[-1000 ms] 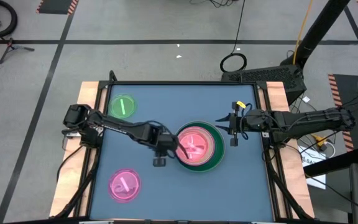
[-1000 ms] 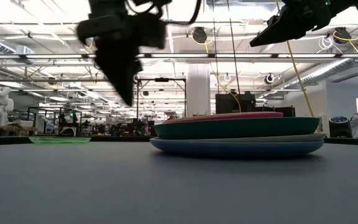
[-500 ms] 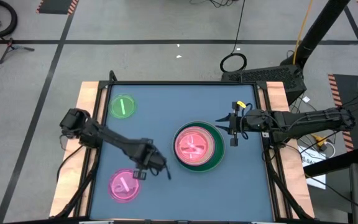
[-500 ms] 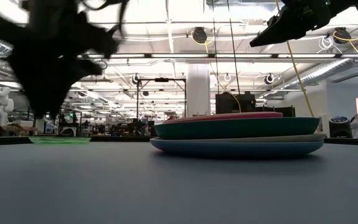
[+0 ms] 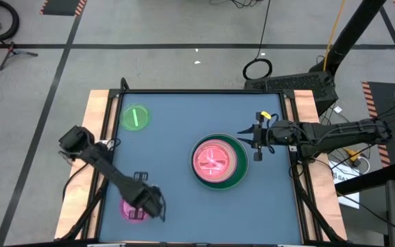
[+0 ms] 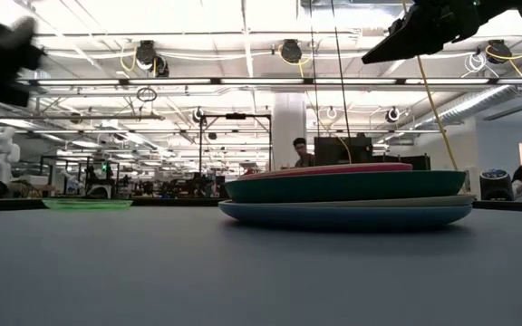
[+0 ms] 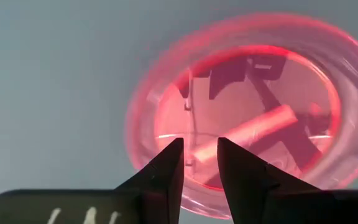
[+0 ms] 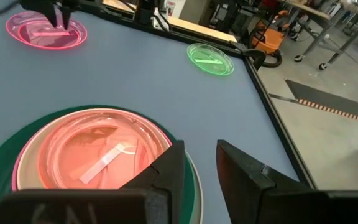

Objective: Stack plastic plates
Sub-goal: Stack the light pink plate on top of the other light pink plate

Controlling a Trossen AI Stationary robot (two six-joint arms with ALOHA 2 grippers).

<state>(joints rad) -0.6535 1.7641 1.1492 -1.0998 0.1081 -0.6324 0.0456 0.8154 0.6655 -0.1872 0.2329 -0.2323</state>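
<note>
While left gripper hangs slightly parted over flat pink plate, right gripper parted.

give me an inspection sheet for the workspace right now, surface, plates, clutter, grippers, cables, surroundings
Surface: blue table with wooden edges.
Job's things: stack right of centre, small pink plate on top; loose pink plate at front left; green plate at back left.
Clutter: nothing seen.
Grippers: left gripper open above the loose pink plate; right gripper open, raised beside the stack.
Cables: cable coil on the floor behind the table.
Surroundings: workshop; two people far behind.
</note>
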